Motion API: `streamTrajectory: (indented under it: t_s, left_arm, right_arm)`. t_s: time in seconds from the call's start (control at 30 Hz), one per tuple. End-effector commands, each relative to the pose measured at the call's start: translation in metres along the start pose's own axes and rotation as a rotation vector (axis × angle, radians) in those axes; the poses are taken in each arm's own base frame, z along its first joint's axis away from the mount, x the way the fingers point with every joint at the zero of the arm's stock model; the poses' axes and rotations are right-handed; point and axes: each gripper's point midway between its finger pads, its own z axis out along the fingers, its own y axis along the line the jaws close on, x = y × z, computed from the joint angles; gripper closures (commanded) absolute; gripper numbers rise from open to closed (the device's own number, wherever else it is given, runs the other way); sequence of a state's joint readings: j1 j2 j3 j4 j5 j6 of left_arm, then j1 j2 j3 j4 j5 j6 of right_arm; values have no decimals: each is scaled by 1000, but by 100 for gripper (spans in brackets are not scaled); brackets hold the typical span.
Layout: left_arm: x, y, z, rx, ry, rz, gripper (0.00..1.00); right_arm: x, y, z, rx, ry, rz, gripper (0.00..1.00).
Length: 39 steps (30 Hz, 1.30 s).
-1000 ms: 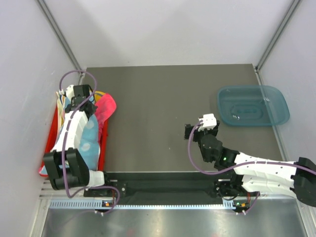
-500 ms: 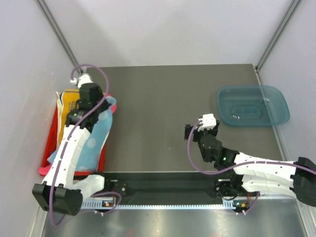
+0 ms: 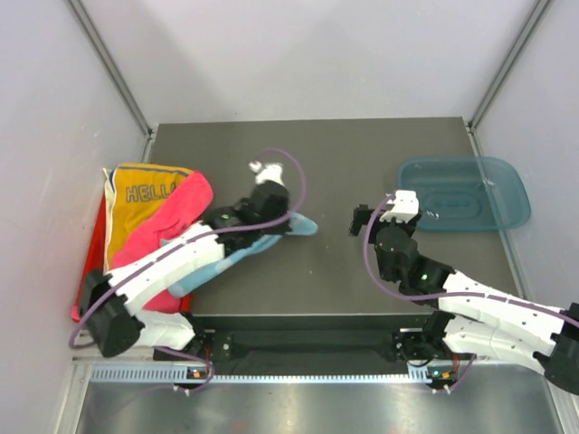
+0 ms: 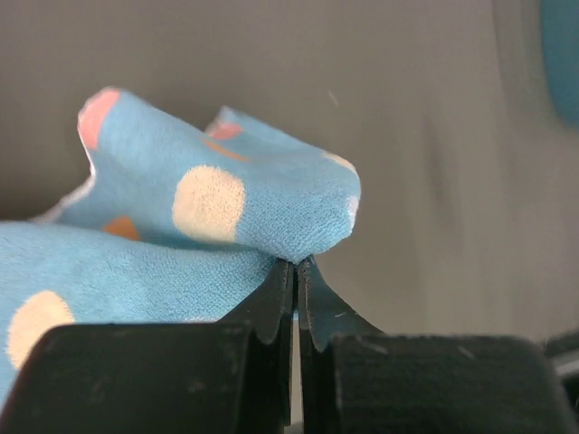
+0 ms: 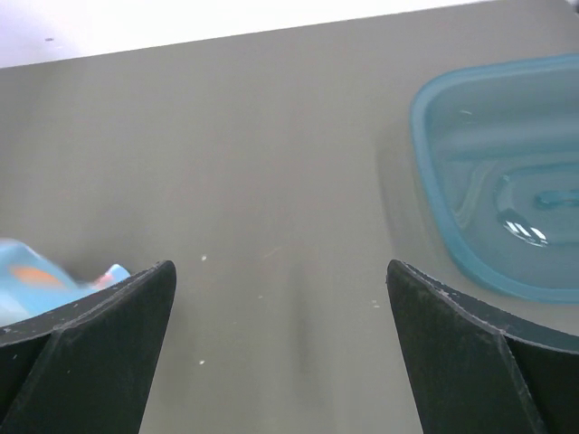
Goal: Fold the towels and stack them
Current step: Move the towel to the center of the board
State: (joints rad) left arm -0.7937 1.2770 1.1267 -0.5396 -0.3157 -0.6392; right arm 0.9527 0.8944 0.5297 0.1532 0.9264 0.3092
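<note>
The left gripper [image 4: 296, 264] was clamped on a fold of the dotted towel [image 4: 226, 208], which lay stretched over the table [image 3: 344, 154] just right of the tray [image 3: 93, 244]. The right gripper [image 5: 280, 280] hung with its fingers wide apart. The pink towel [image 3: 176, 217] and the yellow towel [image 3: 136, 194] lay on the tray. The bin [image 3: 463, 193] sat far right.

My left arm [image 3: 172, 262] stretches to centre frame, left gripper [image 4: 296, 268] pinched tight on the dotted towel [image 4: 226, 194]; right gripper [image 5: 280, 271] sits centre-right, its fingers spread wide.
</note>
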Motion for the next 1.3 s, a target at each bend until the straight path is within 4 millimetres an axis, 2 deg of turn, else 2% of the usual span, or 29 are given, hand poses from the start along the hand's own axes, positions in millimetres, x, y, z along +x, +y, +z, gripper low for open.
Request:
streamTrajectory:
  t_s: [0.0, 0.03, 0.17, 0.2, 0.23, 0.3, 0.33, 0.37, 0.43, 0.47, 0.53, 0.6, 0.63, 0.67, 0.7, 0.73, 0.77, 0.8, 0.83, 0.87, 0.9, 0.97, 1.0, 1.1, 1.13, 1.17, 1.2, 1.23, 1.27]
  left_arm:
    - [32, -41, 22, 68, 25, 10, 100]
    - [46, -57, 23, 108, 43, 23, 100]
    - [96, -100, 27, 223, 125, 51, 100]
    - [107, -110, 25, 250, 138, 64, 100]
    - [123, -130, 16, 306, 163, 99, 100]
    - [148, -149, 16, 330, 204, 147, 100]
    - [162, -170, 4, 390, 227, 172, 100]
    - [177, -180, 5, 416, 250, 195, 100]
    - [195, -195, -5, 452, 277, 220, 100]
    - [200, -195, -4, 444, 284, 218, 100]
    - [207, -186, 0, 423, 289, 195, 100]
    - [197, -179, -1, 403, 243, 166, 82]
    - [197, -169, 0, 376, 236, 156, 76]
    - [187, -166, -6, 370, 212, 136, 72]
    - [177, -158, -4, 326, 162, 122, 58]
    - [176, -144, -4, 273, 160, 116, 55]
    - [162, -137, -11, 248, 124, 87, 51]
    - [149, -121, -10, 173, 64, 70, 45]
    - [145, -96, -11, 74, 58, 25, 44]
    - [133, -82, -19, 37, 30, -20, 44]
    - [125, -60, -17, -33, -10, -56, 44]
    - [113, -34, -27, -81, -35, -172, 43]
    - [115, -14, -22, -118, -49, -190, 43]
    - [108, 7, -26, -121, -52, -262, 43]
    - [109, 21, -22, -151, -52, -259, 43]
    - [107, 26, -21, -147, -49, -263, 42]
    - [97, 11, -16, -74, -64, -295, 43]
    - [96, 17, -8, -55, -43, -224, 45]
    - [95, 10, -4, -25, -23, -219, 44]
  right_arm:
    - [-14, -15, 1, 77, 38, 28, 0]
    - [-13, -22, 4, 93, 55, 27, 0]
    - [-17, -39, 9, 92, 89, 67, 0]
    - [-16, -42, 10, 86, 95, 65, 0]
    - [-16, -45, 12, 83, 106, 70, 0]
    - [-18, -47, 14, 82, 113, 65, 0]
    - [-17, -49, 15, 89, 121, 60, 0]
    - [-16, -47, 17, 82, 131, 50, 0]
    - [-14, -46, 20, 76, 148, 39, 0]
    - [-13, -44, 22, 71, 160, 30, 0]
    - [-10, -40, 24, 56, 179, 18, 0]
    - [-4, -38, 25, 50, 199, 8, 0]
    - [-2, -36, 26, 40, 209, 6, 0]
    - [2, -34, 26, 34, 219, 3, 0]
    - [4, -32, 27, 26, 228, 3, 0]
    - [6, -30, 27, 12, 236, 0, 0]
    - [12, -22, 27, -28, 258, -7, 0]
    - [10, -15, 29, -61, 253, 1, 0]
    - [13, -4, 28, -124, 271, 1, 0]
    - [17, 5, 30, -162, 288, -16, 0]
    - [17, 12, 32, -190, 297, -18, 0]
    - [22, 35, 36, -282, 346, -40, 2]
    - [23, 40, 38, -292, 360, -44, 6]
    - [30, 44, 45, -283, 396, -61, 9]
    - [35, 40, 44, -266, 416, -76, 9]
    - [39, 38, 48, -241, 434, -83, 9]
    - [43, 33, 49, -209, 446, -89, 9]
    - [44, 25, 52, -164, 441, -95, 9]
    - [49, 21, 52, -150, 450, -100, 9]
